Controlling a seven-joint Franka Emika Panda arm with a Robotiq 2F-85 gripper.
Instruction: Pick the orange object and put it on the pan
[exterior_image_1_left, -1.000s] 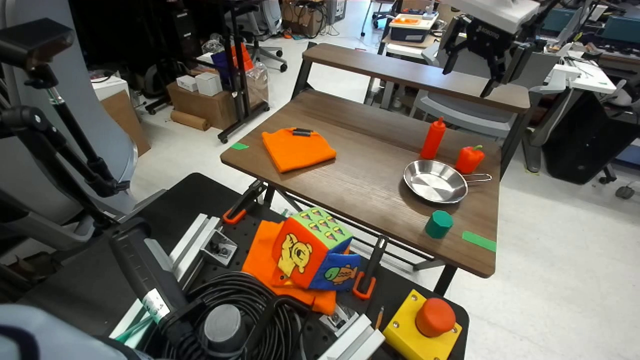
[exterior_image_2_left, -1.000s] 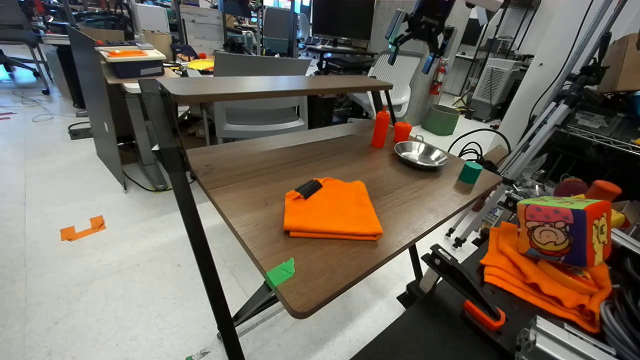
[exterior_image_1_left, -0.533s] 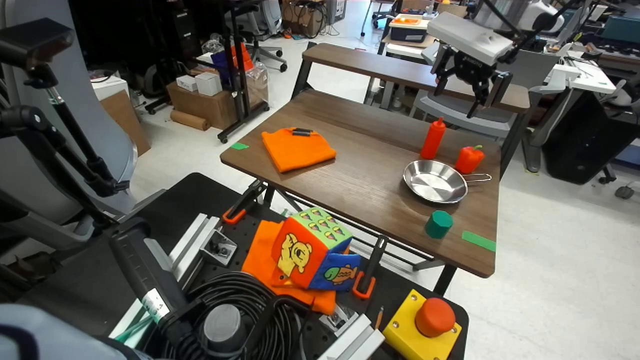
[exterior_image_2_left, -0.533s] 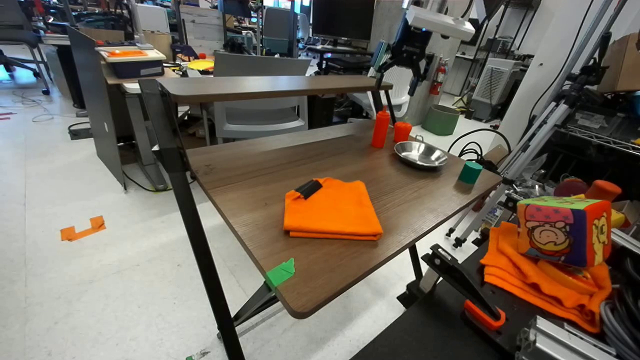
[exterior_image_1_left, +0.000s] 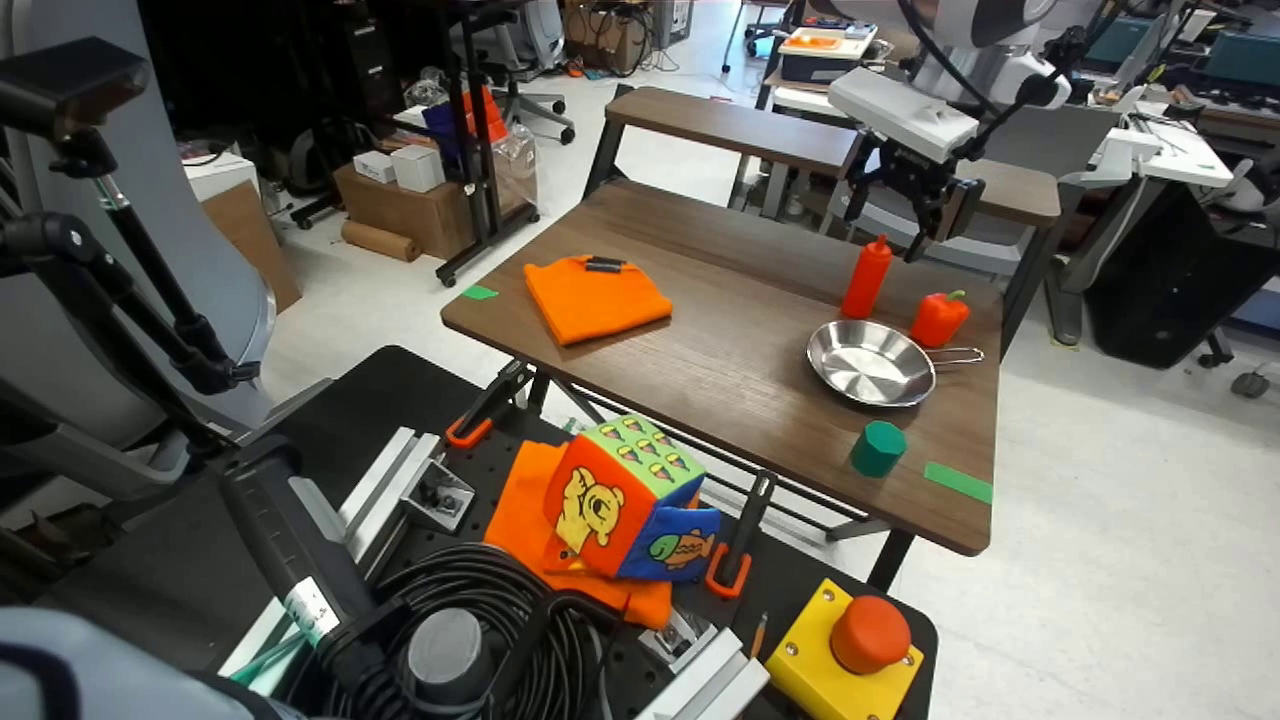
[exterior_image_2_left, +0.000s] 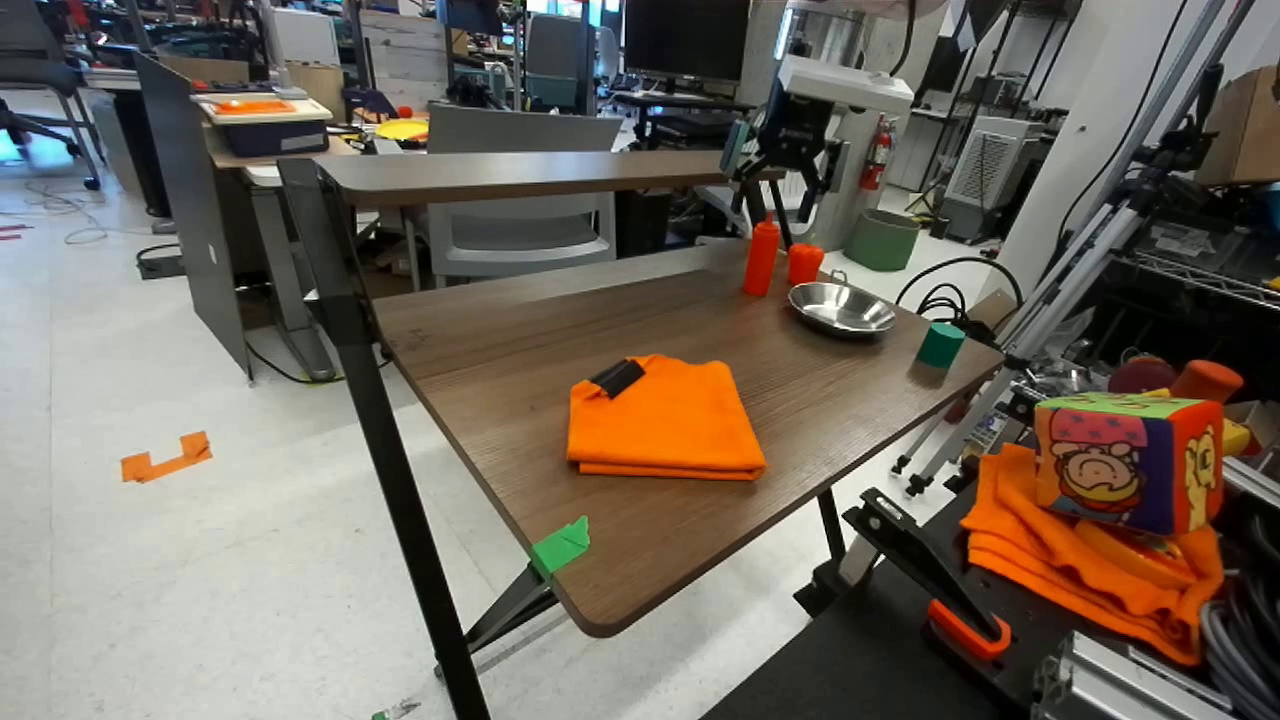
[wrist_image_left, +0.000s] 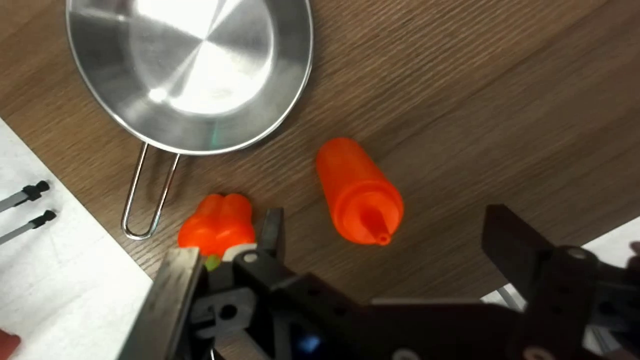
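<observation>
Above the bench (exterior_image_1_left: 735, 345): Robotiq gripper (exterior_image_1_left: 881, 235), its jaws spread wide, tips pointing down.
Squeeze bottle (wrist_image_left: 357, 192): orange-red, upright on the wood-grain top, nozzle up; in the wrist view it shows in the gap between the jaws, apart from both. How far the tips stand above the nozzle is hard to judge from these angles.
Frying pan (exterior_image_1_left: 870, 365): shiny silver metal, round and shallow, right way up on the bench just beside the bottle, a strip of wood showing between them in the wrist view; wire-loop handle reaching toward a short end of the bench.
Bell pepper (exterior_image_1_left: 938, 320): orange-red with a green stem, near the bottle and just beside the pan's handle; a jaw partly covers it in the wrist view.
Green block (exterior_image_1_left: 878, 450): faceted, standing across the pan from the bottle, near the bench edge.
Folded cloth (exterior_image_2_left: 665, 425): orange, lying flat toward the opposite end, well apart from the pan, a dark strip (exterior_image_2_left: 618, 377) at one corner.
Black platform (exterior_image_1_left: 400, 385): beside the bench, carrying a picture cube (exterior_image_1_left: 615, 510) that rests on orange fabric (exterior_image_1_left: 522, 495), and a yellow box (exterior_image_1_left: 810, 645) with a red push button (exterior_image_1_left: 872, 635).
</observation>
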